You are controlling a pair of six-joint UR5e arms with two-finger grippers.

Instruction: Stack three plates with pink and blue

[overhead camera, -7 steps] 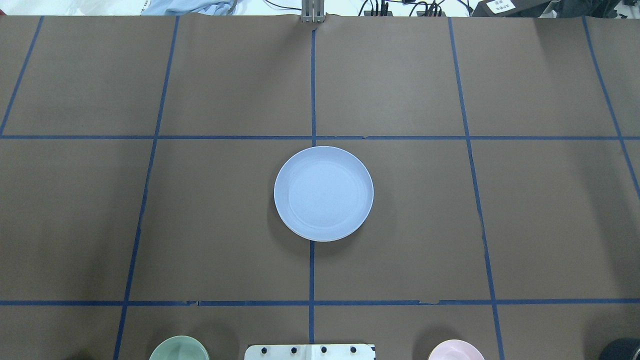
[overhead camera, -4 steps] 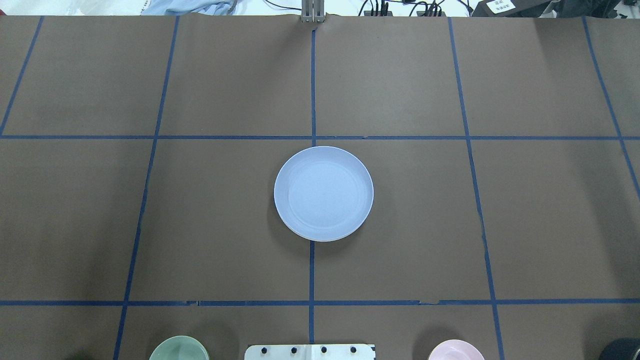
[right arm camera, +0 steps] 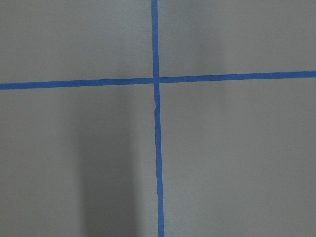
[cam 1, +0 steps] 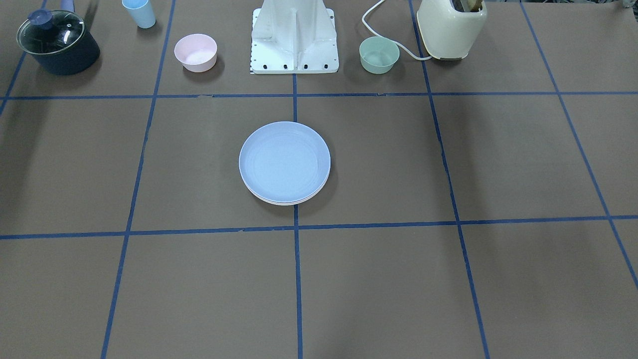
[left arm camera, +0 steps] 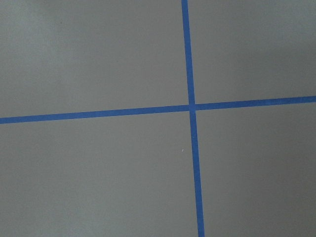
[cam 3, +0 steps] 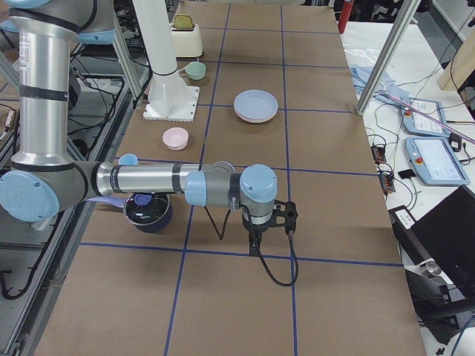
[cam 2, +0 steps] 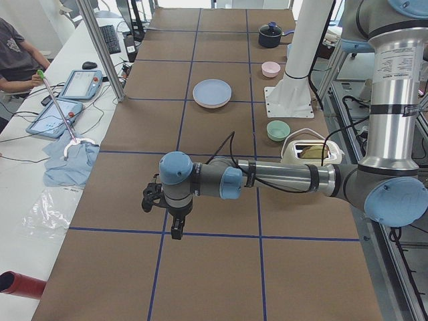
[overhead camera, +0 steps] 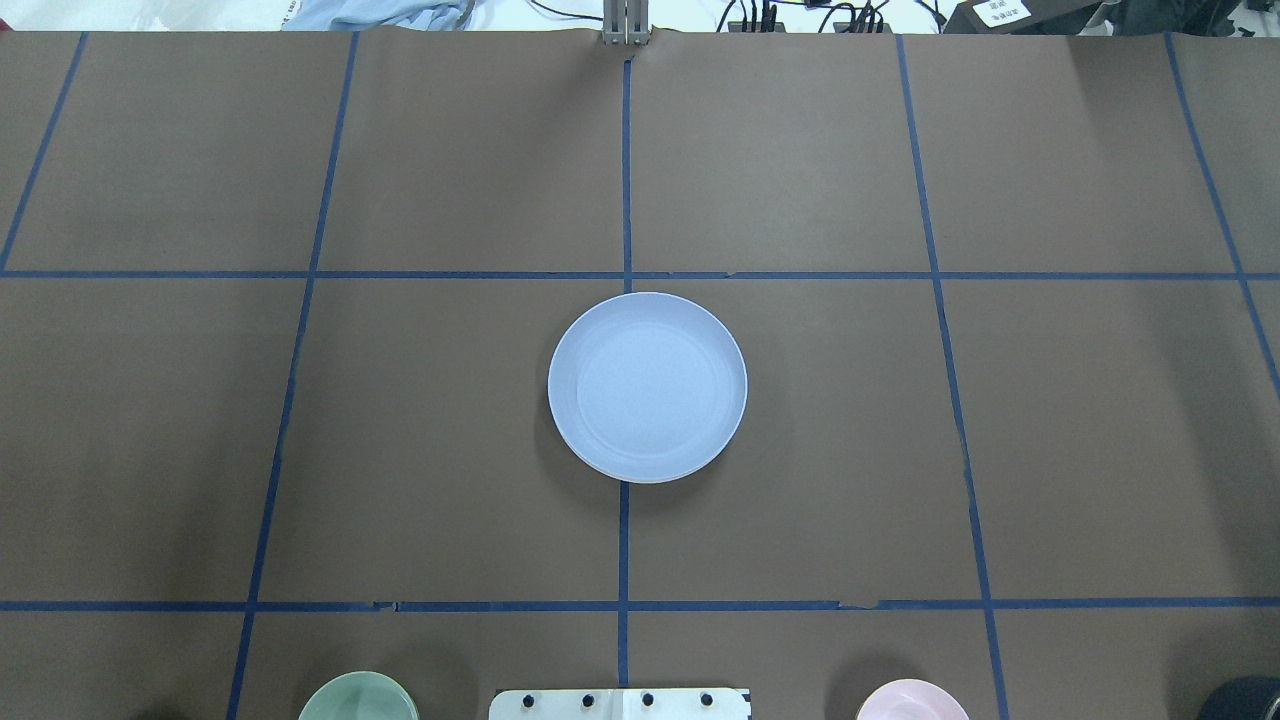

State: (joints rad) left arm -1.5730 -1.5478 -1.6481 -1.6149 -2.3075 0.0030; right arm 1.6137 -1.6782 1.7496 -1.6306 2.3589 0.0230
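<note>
Plates (overhead camera: 647, 387) apparently far from jaws

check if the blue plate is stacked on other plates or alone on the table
Stacked: the blue plate lies on top, and a paler rim peeks out under its edge. How many lie beneath, cannot tell.

A brown table (overhead camera: 450, 450) gridded with blue tape (overhead camera: 626, 170); a white side bench (cam 2: 20, 164) holds tablets (cam 2: 81, 83).
</note>
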